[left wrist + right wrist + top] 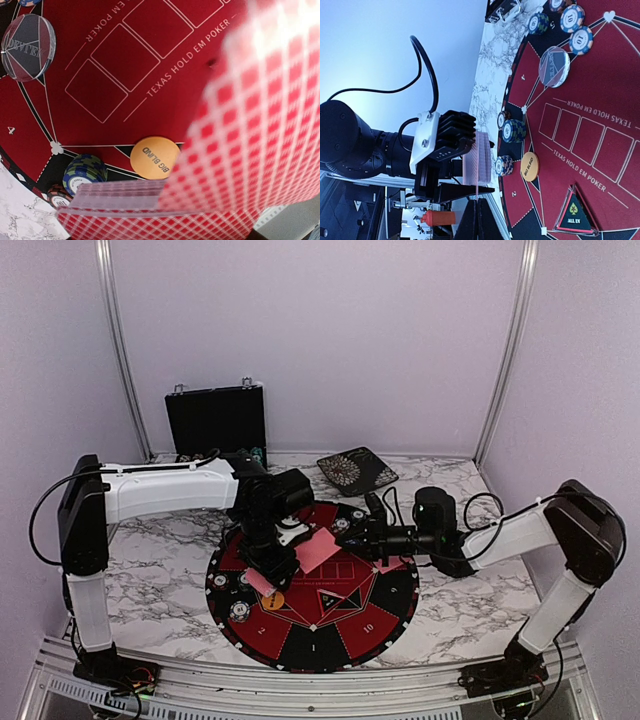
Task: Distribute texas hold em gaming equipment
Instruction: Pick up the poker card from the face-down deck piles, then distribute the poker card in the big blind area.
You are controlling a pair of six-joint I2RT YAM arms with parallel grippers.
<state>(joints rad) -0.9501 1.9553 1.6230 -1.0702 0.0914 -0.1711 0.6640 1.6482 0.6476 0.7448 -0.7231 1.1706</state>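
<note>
Clearly, "BIG BLIND" on orange disc [155, 157].

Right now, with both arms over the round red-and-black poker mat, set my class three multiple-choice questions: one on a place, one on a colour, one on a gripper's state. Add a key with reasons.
1. Where does the round orange disc marked BIG BLIND lie?
A. On the round red-and-black mat
B. In a white bowl
C. On a wooden shelf

2. What colour are the backs in the deck of playing cards held by the left gripper?
A. Blue
B. Green
C. Red with white checks

3. How is the right gripper?
A. Wide open
B. Shut on a single card
C. Shut on a pen

Key: 1 A, it sits on the mat beside a blue-and-green chip stack. 2 C, the checked pattern fills the left wrist view. 3 B, its fingers pinch one card beside the deck.
</note>
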